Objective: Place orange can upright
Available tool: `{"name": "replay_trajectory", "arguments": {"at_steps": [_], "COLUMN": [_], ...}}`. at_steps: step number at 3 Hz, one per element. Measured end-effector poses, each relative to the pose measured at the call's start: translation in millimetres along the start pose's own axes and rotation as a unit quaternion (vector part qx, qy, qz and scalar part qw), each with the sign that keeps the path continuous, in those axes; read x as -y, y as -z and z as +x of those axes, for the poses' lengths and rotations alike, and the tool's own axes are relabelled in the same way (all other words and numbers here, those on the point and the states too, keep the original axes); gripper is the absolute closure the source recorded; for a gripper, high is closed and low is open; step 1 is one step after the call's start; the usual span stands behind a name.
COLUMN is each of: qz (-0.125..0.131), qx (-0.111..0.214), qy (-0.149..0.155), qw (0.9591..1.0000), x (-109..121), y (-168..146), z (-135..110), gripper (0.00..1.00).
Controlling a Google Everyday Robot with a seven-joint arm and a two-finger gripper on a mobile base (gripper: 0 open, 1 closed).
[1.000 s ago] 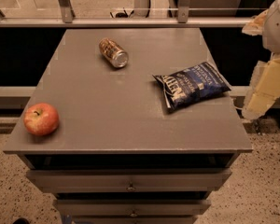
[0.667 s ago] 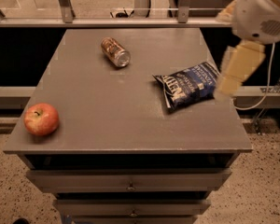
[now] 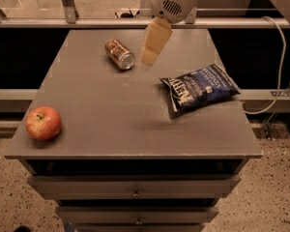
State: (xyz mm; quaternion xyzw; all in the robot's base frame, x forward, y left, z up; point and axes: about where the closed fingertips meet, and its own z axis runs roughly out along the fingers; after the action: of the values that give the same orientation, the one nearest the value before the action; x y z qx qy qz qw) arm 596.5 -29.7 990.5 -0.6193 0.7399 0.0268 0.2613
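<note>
The biggest thing is a gray table (image 3: 116, 120) with a flat top. Under the top there are drawers (image 3: 135, 186) with small knobs. The table stands on a speckled floor (image 3: 275, 197).

Next comes the robot's arm (image 3: 171, 1). It is white and round, and it reaches in from the top of the view, over the far edge of the table. A pale cable (image 3: 280, 47) hangs down on the right side, off the table.

A blue chip bag (image 3: 200, 88) lies flat on the right part of the table. It has white letters on it.

The gripper (image 3: 150, 57) hangs from the white arm. It is a pale, cream-colored block and it points down at the far part of the table top. It is well above the table, not yet down at the orange can. I cannot tell if the gripper is spread or pressed together.

A red apple (image 3: 43, 123) sits near the front left corner of the table, well apart from everything else.

The orange can (image 3: 120, 54) is the smallest thing. It lies on its side on the far left part of the table. Its silver end points toward the front and the right. It is not standing up yet.
</note>
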Motion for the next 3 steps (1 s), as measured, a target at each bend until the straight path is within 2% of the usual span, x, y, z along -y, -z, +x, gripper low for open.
{"name": "replay_trajectory", "arguments": {"at_steps": [1,2,3], "qz": [0.001,0.006,0.014], "qx": [-0.001,0.021,0.064], "qy": [0.003,-0.011,-0.050], "qw": [1.0000,0.9997,0.9966], "x": [-0.6,7.9,33.6], "y": [1.6,-22.0,-79.6], "z": [2.3,-11.5,-48.2], "gripper": [0.00,0.00,0.00]}}
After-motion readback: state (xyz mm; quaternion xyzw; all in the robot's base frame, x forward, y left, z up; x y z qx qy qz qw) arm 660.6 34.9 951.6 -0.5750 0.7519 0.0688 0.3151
